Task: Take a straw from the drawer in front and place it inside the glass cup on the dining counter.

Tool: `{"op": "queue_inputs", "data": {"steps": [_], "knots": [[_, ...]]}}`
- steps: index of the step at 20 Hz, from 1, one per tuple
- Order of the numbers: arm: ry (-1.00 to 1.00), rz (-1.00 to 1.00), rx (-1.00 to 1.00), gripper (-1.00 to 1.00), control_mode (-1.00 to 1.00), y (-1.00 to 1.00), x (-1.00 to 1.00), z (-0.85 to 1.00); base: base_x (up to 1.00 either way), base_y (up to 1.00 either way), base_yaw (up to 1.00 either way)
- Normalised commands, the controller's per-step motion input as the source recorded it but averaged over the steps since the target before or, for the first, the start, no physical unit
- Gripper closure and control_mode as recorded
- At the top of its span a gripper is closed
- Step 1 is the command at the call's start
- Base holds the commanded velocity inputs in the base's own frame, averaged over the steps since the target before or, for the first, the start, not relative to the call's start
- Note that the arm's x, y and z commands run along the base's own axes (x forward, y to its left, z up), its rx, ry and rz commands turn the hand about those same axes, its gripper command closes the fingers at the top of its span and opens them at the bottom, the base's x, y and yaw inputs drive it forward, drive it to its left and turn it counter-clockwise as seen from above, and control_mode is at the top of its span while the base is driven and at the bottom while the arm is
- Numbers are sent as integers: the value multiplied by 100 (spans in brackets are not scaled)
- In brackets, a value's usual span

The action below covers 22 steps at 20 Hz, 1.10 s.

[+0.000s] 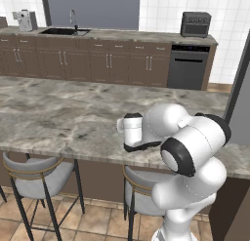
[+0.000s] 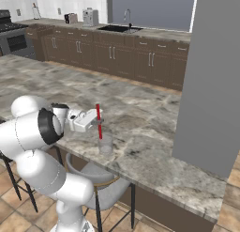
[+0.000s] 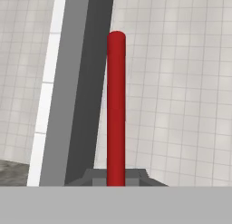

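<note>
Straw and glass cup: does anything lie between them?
No. In the right base view the straw, held upright by the end effector, reaches down into the glass cup.

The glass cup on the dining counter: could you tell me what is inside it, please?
The straw, upright in the pincer, dips its lower end into the glass cup. Nothing else shows inside; whether the tip touches bottom is unclear.

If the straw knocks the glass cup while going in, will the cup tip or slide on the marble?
The glass cup looks small and thin, so probably light; a side knock might slide it on the polished-looking dining counter. It looks squat, so tipping seems less likely. The straw hangs upright in the gripper.
</note>
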Motion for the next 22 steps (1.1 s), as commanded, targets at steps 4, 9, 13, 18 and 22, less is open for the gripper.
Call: {"op": "queue_inputs", "data": {"steps": [4,9,13,18,22], "knots": [[0,0,0,100,-100,-2,23,-1,0,0,0],[0,0,0,100,-100,-6,10,-13,0,0,0],[0,0,0,100,-100,-6,5,-18,0,0,0],[0,0,0,100,-100,-3,1,-23,0,0,0],[0,0,0,100,-100,0,0,-19,0,0,0]]}}
